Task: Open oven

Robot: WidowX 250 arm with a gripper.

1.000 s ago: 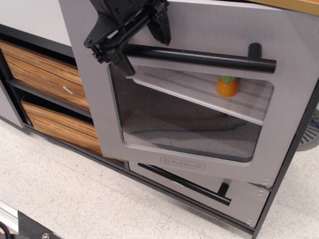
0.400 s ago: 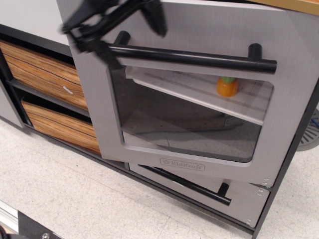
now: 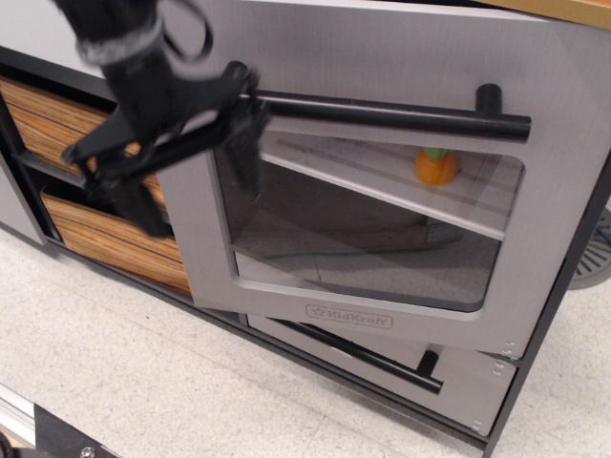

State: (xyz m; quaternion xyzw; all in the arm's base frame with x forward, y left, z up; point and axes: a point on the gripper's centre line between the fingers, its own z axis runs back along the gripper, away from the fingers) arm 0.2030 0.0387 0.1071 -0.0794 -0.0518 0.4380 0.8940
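We note the oven (image 3: 382, 191) filling most of the view: a grey door with a rounded clear window (image 3: 372, 239) and a long black bar handle (image 3: 382, 112) across its top. The door's left edge stands out in front of the wood-grain drawers (image 3: 86, 191), so it looks swung partly ajar. Below the window we read 1 raised logo, "KidKraft" (image 3: 349, 316), with a small star before the word. No other writing is legible.

Through the window we see a ribbed white shelf (image 3: 401, 186) running at a slant, and on it an orange toy with a green top (image 3: 435, 165), near the right side.

Under the oven sits a smaller grey drawer (image 3: 458, 382) with a shorter black bar handle (image 3: 368, 355).

The gripper (image 3: 186, 157) is black and motion-blurred, at the left end of the long handle, in front of the door's left edge and the drawers. Its 2 fingers (image 3: 143, 205) point down and are spread apart, gripping nothing; it appears clear of the handle.

The floor (image 3: 143, 382) is pale and speckled.
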